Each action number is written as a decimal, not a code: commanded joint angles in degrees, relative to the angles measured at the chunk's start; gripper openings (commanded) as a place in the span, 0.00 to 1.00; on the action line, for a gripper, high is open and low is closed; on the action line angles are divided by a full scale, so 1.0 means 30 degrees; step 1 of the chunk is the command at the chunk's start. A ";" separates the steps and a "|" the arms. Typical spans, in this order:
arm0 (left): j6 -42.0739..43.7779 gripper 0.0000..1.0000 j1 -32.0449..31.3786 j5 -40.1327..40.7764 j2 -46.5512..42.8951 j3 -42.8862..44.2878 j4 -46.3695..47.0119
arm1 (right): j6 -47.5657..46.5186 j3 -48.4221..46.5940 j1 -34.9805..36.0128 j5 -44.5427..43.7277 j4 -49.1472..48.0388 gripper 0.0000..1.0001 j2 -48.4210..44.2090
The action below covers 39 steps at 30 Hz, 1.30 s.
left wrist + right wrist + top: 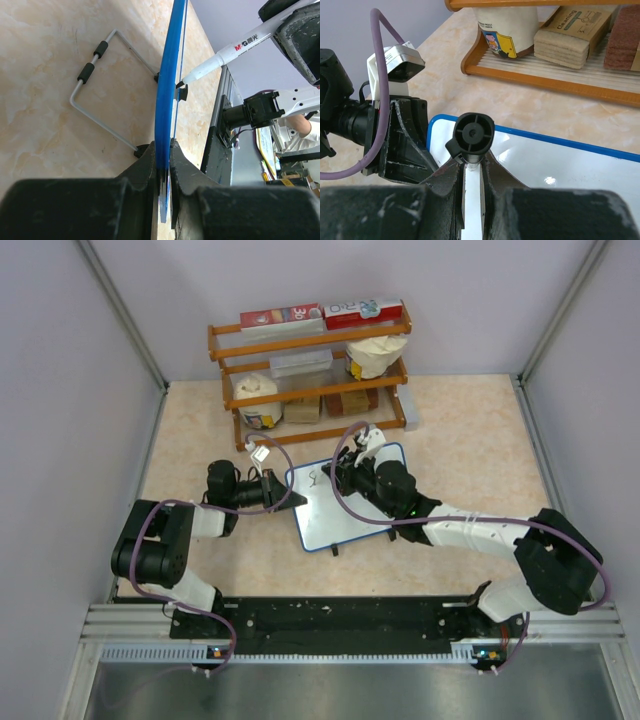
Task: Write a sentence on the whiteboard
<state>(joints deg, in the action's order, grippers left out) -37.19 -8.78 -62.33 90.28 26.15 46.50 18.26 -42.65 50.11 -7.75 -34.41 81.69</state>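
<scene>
Beige table [470, 440], wooden shelf [300, 343] at the back, and the whiteboard [350, 510] sits mid-table in front of it, with the left gripper [163, 150] clenched on its blue left edge. Right gripper [472, 167] is grasping a white marker [235, 50], tip right at the board face - just a small black scribble [318, 478] near the top-left corner

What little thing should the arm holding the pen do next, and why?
Probably slide the marker a short way across the whiteboard to draw the next stroke. Its tip sits right at the board's face, the right gripper grips it, and the left gripper is clamped on the board's edge, steadying it. Only a small black scribble shows near one corner; the rest looks blank.
</scene>
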 commanded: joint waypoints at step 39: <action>0.0707 0.00 -0.0005 0.0619 0.0346 0.0306 0.0203 | 0.0124 0.0535 -0.0120 -0.1285 0.0602 0.00 -0.0599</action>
<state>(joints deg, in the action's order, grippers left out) -37.21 -8.78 -62.37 90.28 26.15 46.50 19.20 -42.57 50.09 -11.42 -33.82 80.95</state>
